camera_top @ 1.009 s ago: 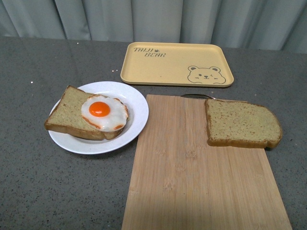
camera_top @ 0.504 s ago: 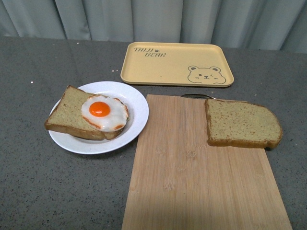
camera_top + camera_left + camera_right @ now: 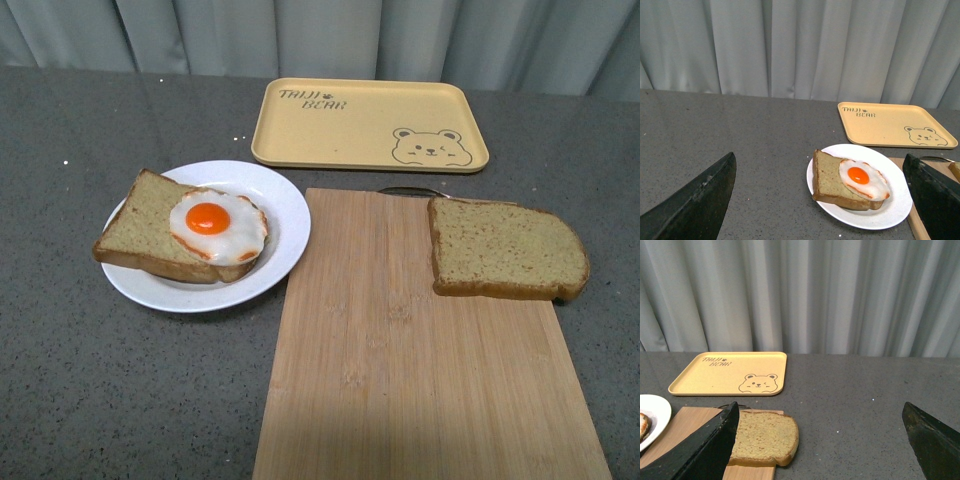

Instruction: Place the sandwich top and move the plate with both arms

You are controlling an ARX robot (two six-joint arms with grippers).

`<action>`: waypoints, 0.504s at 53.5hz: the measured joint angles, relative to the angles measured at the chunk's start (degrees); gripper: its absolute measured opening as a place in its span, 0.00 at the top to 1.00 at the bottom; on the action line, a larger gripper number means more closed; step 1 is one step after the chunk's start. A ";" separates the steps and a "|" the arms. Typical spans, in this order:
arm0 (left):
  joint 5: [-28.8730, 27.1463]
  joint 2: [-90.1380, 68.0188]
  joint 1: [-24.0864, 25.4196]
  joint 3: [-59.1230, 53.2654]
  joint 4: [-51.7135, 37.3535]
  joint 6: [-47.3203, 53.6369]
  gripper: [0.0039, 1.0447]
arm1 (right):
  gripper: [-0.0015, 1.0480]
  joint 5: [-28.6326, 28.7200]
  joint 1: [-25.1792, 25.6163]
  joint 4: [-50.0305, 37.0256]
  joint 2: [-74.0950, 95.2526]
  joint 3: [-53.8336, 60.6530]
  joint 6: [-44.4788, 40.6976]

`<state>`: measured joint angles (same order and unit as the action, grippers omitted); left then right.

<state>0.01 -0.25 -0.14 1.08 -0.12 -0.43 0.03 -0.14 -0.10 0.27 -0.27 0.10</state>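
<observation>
Item 1. Table (image 3: pixel 80 380): grey speckled surface with a pale pleated curtain (image 3: pixel 300 40) behind it.

Item 2. The plate (image 3: pixel 292 228): round, white and shallow, on the left part of the table. Its right rim lies against or just beside the left edge of the board; whether they touch cannot be told.

Item 3. Bread slice (image 3: pixel 138 225): tan with a darker crust, lying flat on the plate. Its left corner reaches out over the rim.

Item 4. Fried egg (image 3: pixel 235 245): white with an orange yolk, resting on the right half of that slice.

Item 5. Cutting board (image 3: pixel 400 360): pale bamboo, rectangular, at centre, running from mid-table to the near edge of the front view.

Item 6. Yellow tray (image 3: pixel 350 135): rectangular, printed with a bear face and lettering. It sits beyond the board, apart from it.

Item 7. Dark slim object (image 3: pixel 405 190): at the board's far edge, too little shown to identify.

Item 8. The sandwich top (image 3: pixel 505 248): a bare-faced speckled slice lying flat on the board's far right corner. Its domed edge points right and overhangs the board's right side. It is well apart from the plate, and nothing touches it.

Item 9. Left gripper (image 3: pixel 819 157): its black fingers (image 3: pixel 700 200) are spread wide at the two sides of the left wrist view and hold nothing. It is raised above the table, with the plate and egg slice seen between the fingers.

Item 10. Right gripper (image 3: pixel 820 405): its fingers (image 3: pixel 705 450) are likewise spread wide and hold nothing. It is raised clear of the table, and one finger partly screens the sandwich top in the right wrist view.
</observation>
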 joint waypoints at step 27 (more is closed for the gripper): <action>-0.02 0.02 0.00 0.00 0.00 0.00 0.06 | 0.09 -4.72 6.25 -20.55 63.01 -14.16 -4.79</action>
<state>-0.01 -0.23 -0.14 1.08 -0.12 -0.43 -4.69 6.11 -20.64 63.29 -14.44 -4.69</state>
